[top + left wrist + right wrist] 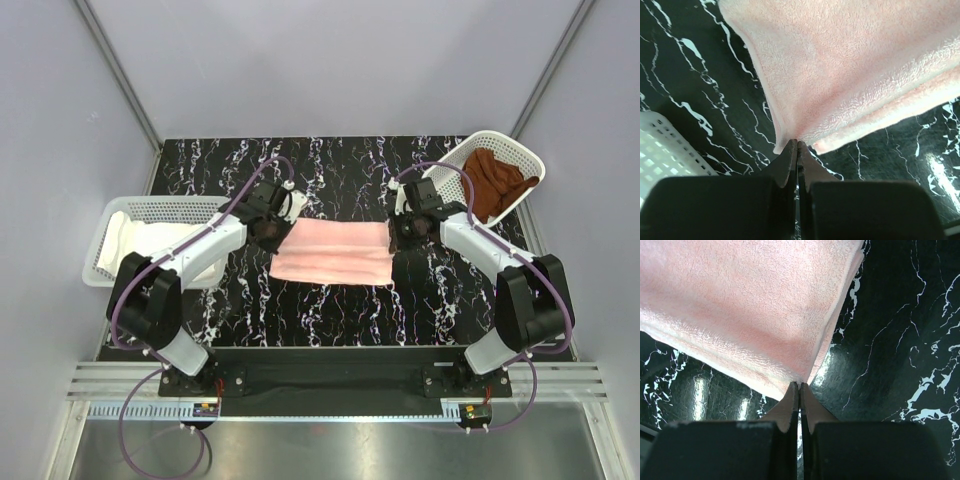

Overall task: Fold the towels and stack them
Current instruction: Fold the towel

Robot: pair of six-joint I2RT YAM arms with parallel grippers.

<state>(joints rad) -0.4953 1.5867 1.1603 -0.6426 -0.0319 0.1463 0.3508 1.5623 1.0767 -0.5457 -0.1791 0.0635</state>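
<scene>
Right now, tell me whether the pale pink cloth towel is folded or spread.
Folded: the pale pink cloth towel lies doubled, one layer's edge running across the other.

Bright, even light; glare patches on glossy table (698,390); close foreground soft.

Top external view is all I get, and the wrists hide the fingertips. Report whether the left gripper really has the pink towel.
Observer: Left wrist view shows the left gripper shut, a corner of the pink towel pinched at its tips.
Operator: Now check the right one.
Observer: The right gripper is shut too, with another corner of the towel caught right at its tips.
Operator: Report the layers at the left pinch.
Observer: Two layers run into it; one layer's corner pokes out just beside the tips.
</scene>
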